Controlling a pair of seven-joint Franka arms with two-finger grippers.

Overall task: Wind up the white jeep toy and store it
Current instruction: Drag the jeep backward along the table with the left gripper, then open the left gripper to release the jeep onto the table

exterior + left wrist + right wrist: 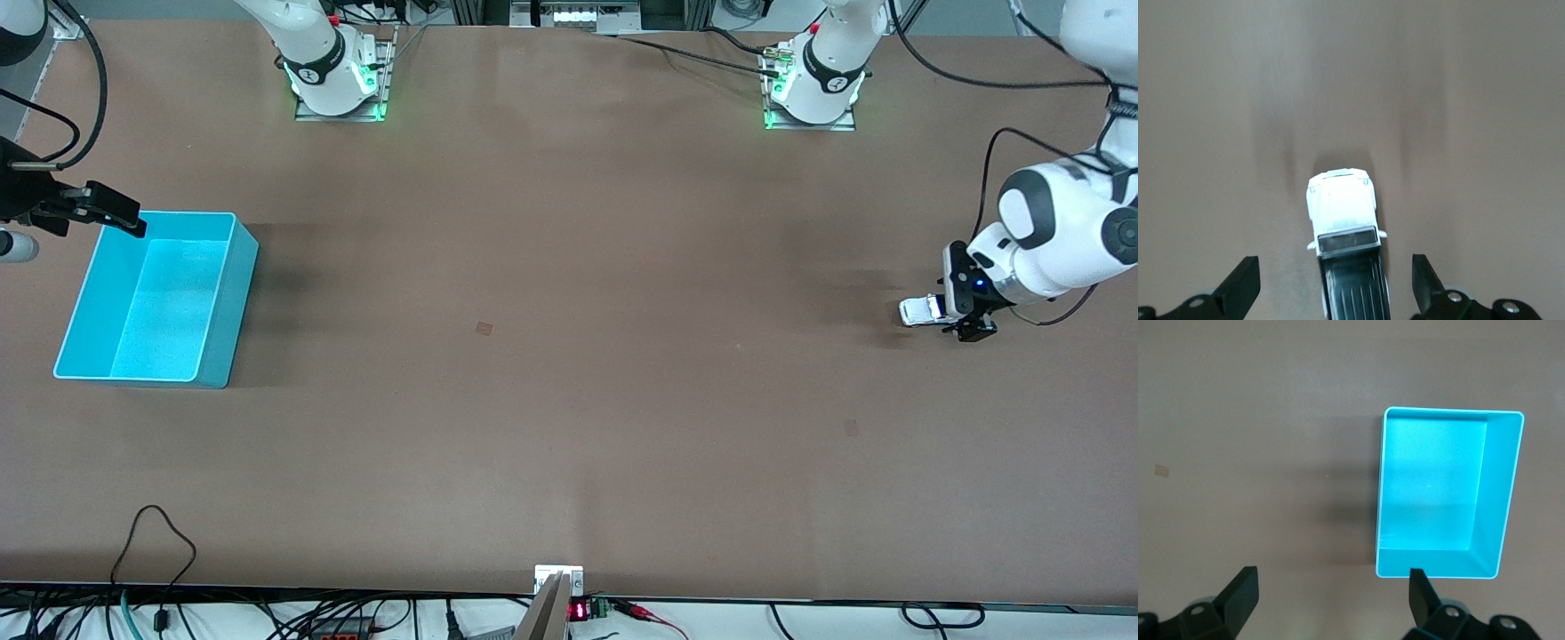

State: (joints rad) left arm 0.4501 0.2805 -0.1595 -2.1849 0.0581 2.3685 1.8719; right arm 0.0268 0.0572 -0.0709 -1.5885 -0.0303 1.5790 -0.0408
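Spanning the worktop (569, 356), an empty bin (222, 302) awaits storage under the waiting, spread right end effector (133, 222), while the spread left end effector (969, 324) straddles the jeep (920, 310) on the worktop, unclenched, in motion above the tabletop.

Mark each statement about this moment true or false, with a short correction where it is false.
1. The white jeep toy lies inside the cyan bin. False: it sits on the table at the left arm's end; the bin holds nothing.
2. The left tool is open, its fingers on either side of the jeep. True.
3. The right tool grips the bin's rim. False: it hangs open above the bin's edge.
4. The bin stands toward the right arm's end of the table. True.
5. The jeep lies on its side. False: its black roof faces up toward the left wrist camera.
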